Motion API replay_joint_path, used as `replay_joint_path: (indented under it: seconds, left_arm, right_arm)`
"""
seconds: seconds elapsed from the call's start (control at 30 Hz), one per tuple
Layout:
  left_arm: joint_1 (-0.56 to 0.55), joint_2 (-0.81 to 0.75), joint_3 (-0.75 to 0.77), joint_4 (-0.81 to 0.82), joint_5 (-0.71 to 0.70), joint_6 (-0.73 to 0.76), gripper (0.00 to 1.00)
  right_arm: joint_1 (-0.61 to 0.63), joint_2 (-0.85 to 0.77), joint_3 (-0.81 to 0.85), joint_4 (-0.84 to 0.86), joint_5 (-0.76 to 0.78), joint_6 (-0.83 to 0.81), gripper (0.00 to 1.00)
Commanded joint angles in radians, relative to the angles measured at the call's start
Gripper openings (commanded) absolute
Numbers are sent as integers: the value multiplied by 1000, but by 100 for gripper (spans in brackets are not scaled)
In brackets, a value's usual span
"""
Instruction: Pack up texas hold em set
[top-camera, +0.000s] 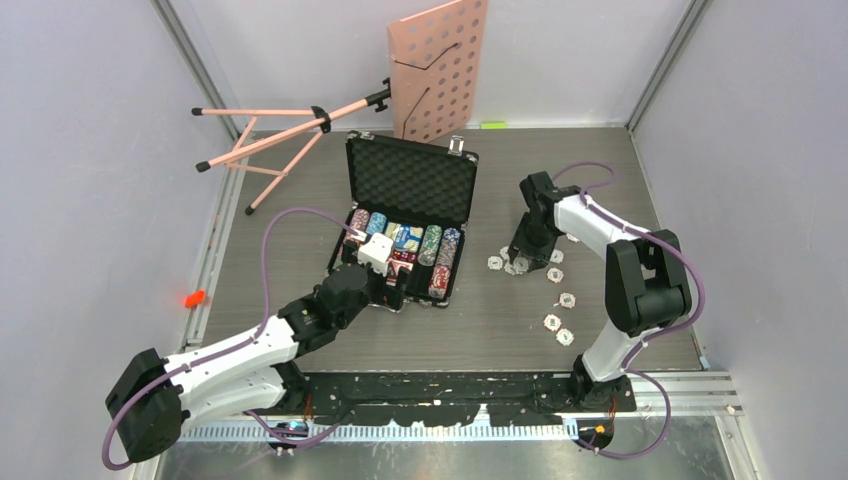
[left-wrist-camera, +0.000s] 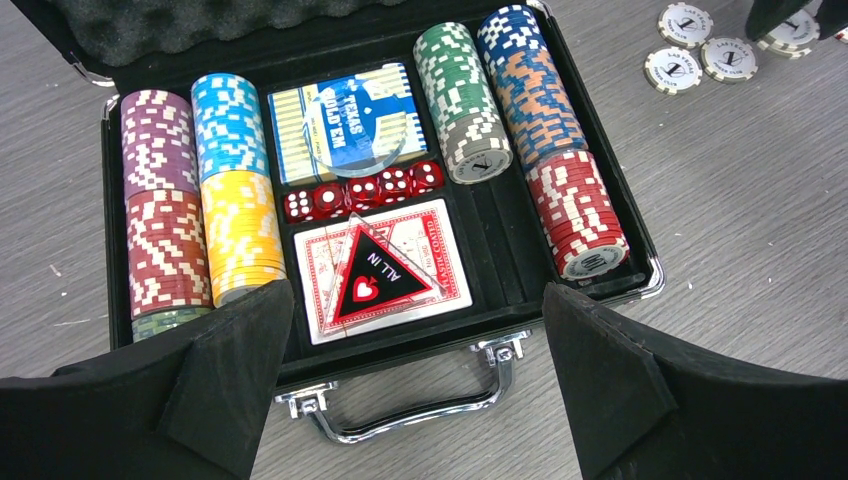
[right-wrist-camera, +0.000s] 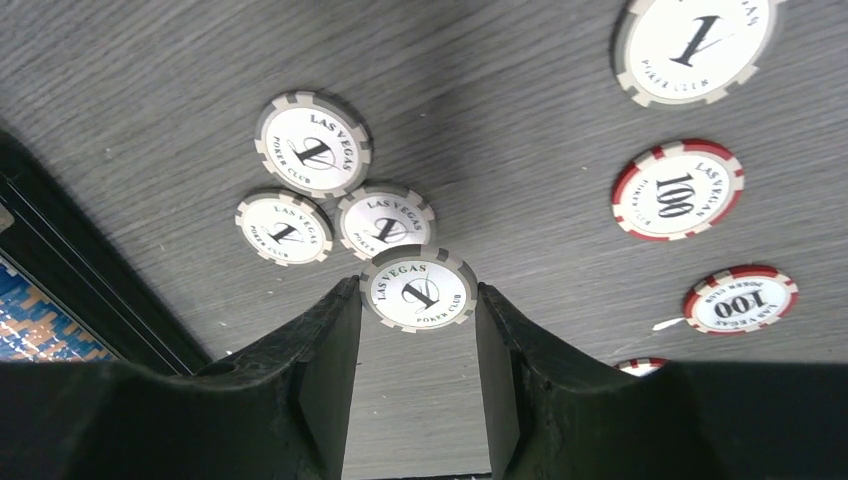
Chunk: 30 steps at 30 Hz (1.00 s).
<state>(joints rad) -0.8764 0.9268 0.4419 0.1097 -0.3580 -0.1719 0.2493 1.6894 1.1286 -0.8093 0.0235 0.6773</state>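
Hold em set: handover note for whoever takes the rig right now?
Left claw: open, empty, over the near edge of the case.
Right claw: closed on a white chip right of the case; can't tell if it's lifted.
Done: case open on the table, with chip stacks, two decks and dice inside.
Left: loose chips, white and red, on the table right of the case, to go in; then shut the lid.

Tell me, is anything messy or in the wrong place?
Yes. Loose chips lie scattered on the table beside the open case, not stacked inside. The right fingers pinch one white chip.
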Motion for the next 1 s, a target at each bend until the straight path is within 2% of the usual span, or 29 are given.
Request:
replay_joint_path:
  seconds: [0.0,0.43,0.7,0.97]
  left_arm:
    - [4,-18,-3,55,4,5,99]
    - [4,-19,-3,54,2,3,99]
    - [4,-20,-3,54,1,3,100]
    - [4,-17,-2,53,-2,4,100]
  right_arm:
    - [20,31,44,35,-4,27,34]
    - [42,105,50,76,19,33,35]
    - [46,112,48,81,44,33,44]
    - [59,145,62,72,89,32,48]
